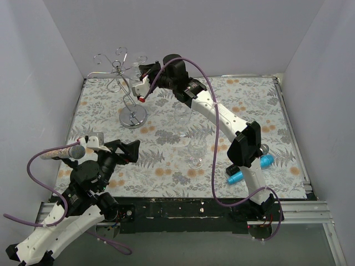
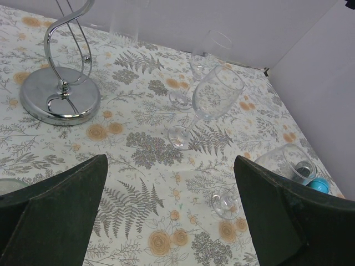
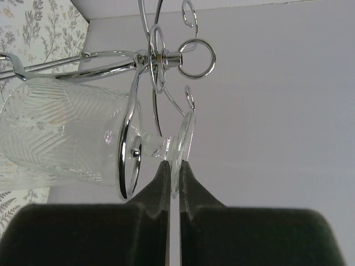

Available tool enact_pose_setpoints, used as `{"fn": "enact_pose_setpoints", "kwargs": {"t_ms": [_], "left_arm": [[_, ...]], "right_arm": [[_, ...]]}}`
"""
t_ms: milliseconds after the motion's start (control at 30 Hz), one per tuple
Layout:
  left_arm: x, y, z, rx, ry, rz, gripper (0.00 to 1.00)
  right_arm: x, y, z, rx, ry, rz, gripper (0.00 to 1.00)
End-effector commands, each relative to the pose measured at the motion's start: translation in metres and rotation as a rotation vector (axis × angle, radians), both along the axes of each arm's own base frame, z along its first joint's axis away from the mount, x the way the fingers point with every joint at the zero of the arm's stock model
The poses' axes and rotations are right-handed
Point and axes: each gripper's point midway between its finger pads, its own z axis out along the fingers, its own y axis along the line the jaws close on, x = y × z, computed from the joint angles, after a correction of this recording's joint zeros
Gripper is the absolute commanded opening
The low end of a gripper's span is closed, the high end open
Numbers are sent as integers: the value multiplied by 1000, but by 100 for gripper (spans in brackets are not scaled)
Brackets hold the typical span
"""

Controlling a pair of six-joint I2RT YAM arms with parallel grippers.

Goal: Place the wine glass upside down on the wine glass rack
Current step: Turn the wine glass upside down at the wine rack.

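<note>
The wine glass (image 3: 61,138), clear with a cut pattern, hangs tilted at the top of the wine glass rack (image 3: 166,58). Its stem lies inside one of the rack's curled wire arms (image 3: 127,166). My right gripper (image 3: 175,166) is shut on the rim of the glass's round foot (image 3: 186,138). From above, the right gripper (image 1: 143,91) is up at the silver rack's (image 1: 123,72) spiral arms, over its round base (image 1: 133,117). My left gripper (image 2: 172,221) is open well above the table, nothing between its fingers; it sits at the near left (image 1: 126,151).
Two more wine glasses (image 2: 213,94) (image 2: 208,50) stand mid-table, right of the rack base (image 2: 60,95). Another glass (image 2: 285,163) stands upright by a blue object (image 1: 244,169) at the right. White walls close in on the flowered tablecloth (image 1: 166,133).
</note>
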Motion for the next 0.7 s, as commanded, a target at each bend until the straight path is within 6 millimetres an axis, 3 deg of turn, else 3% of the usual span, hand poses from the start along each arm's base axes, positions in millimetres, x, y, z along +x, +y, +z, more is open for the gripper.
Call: {"fn": "enact_pose_setpoints", "kwargs": {"t_ms": [0, 300, 667], "left_arm": [[0, 3, -1, 4, 3, 15, 98], [0, 4, -1, 3, 2, 16, 98], [0, 4, -1, 4, 3, 18, 98]], "right_arm": [[-26, 6, 65, 92, -211, 86, 1], [-27, 3, 58, 31, -258, 99, 1], [-44, 1, 67, 10, -295, 158, 1]]}}
